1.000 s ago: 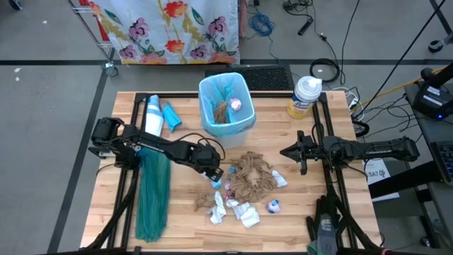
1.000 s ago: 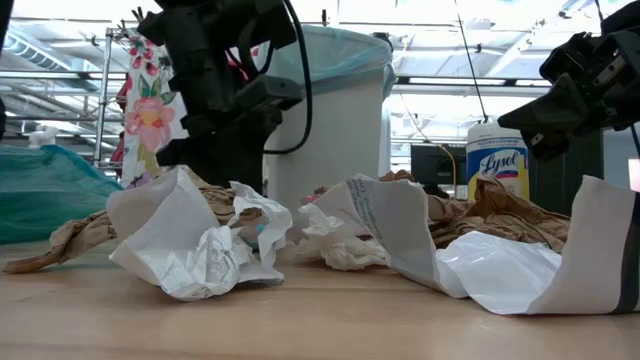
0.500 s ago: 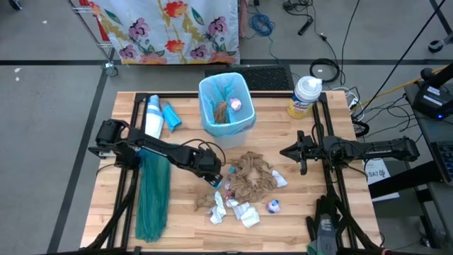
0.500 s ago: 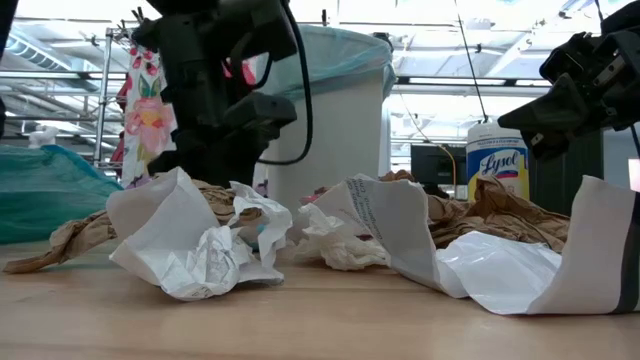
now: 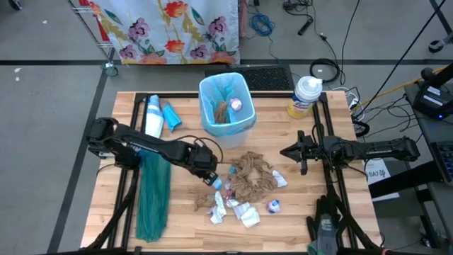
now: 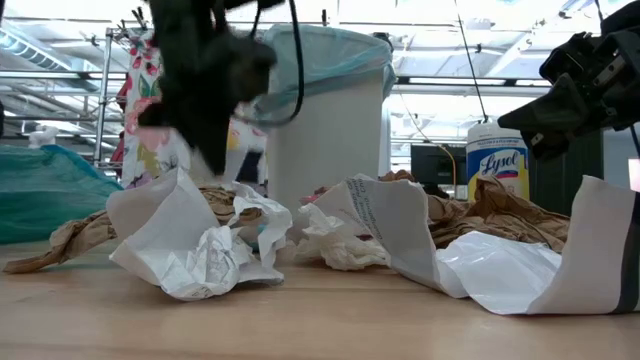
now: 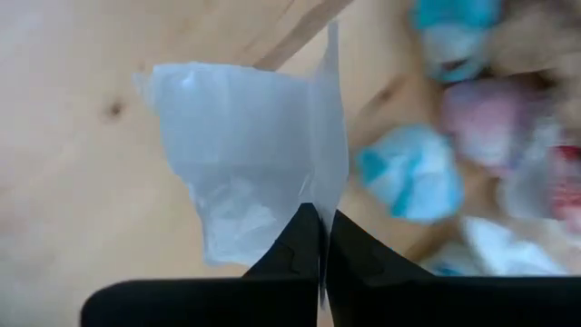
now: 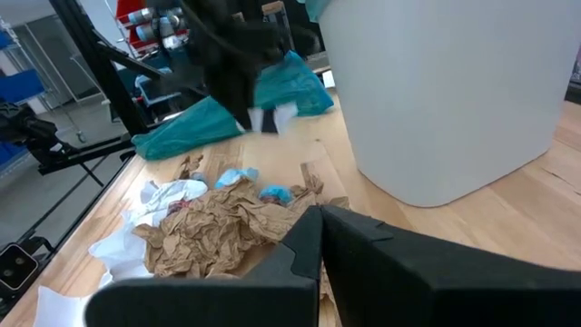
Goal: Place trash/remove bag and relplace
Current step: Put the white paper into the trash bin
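From above, the wooden surface [image 5: 177,212] carries a white bin [image 5: 226,106] lined with the pale blue bag [image 5: 210,83]; a brown crumple and a pink bit already lie inside it. In front of the bin the trash [image 5: 249,177] is spread out: crumpled brown paper in the middle, white scraps and small blue and pink bits around it. The left tool [image 5: 210,177] sits at the near-left edge of that heap, closed. The right tool [image 5: 287,152] waits closed, to the right of the heap and apart from it. A dark teal bag [image 5: 153,195] lies along the left side, and a wipes tub [image 5: 305,95] stands at the far right corner.

At surface level, white paper scraps [image 6: 200,245] and brown paper [image 6: 490,215] fill the foreground, the bin [image 6: 325,130] rising behind them. The left arm [image 6: 200,80] hangs blurred above the left scraps; the right arm [image 6: 580,85] is up at the right.

The left wrist view shows that arm's fingers [image 7: 292,254] pinched together on a thin whitish scrap [image 7: 254,159], with blue and pink bits [image 7: 408,173] on the wood beyond.

The right wrist view shows its own fingers [image 8: 363,250] shut on nothing, the brown paper [image 8: 227,222] ahead and the bin wall [image 8: 445,91] beside it.
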{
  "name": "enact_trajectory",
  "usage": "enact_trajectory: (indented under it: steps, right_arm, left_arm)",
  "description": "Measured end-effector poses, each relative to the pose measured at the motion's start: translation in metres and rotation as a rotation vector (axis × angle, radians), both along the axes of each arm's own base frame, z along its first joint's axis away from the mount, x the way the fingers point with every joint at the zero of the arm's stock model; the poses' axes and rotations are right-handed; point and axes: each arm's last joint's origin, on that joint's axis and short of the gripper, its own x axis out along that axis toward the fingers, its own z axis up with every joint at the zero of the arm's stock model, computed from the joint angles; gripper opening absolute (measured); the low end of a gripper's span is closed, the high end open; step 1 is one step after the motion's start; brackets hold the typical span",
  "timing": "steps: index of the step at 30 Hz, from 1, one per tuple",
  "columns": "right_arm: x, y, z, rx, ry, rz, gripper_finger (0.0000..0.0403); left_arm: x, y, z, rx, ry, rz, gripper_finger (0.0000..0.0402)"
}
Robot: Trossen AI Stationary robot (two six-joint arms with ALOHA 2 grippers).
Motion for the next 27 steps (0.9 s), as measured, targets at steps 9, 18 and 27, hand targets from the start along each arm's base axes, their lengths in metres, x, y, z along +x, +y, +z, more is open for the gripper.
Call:
enact_trajectory:
  steps: [9, 18, 27]
  right_arm:
    - [0.000, 0.000, -0.001, 0.000, 0.006, 0.000, 0.0000]
    - [0.000, 0.000, -0.001, 0.000, 0.007, 0.000, 0.0000]
    - [0.000, 0.000, -0.001, 0.000, 0.006, 0.000, 0.0000]
  left_arm:
    - [-0.047, 0.001, 0.095, 0.082, -0.081, 0.005, 0.0002]
    - [-0.102, 0.023, 0.178, 0.141, -0.376, 0.068, 0.0001]
    - [-0.119, 0.060, 0.243, 0.390, -0.685, 0.085, 0.0000]
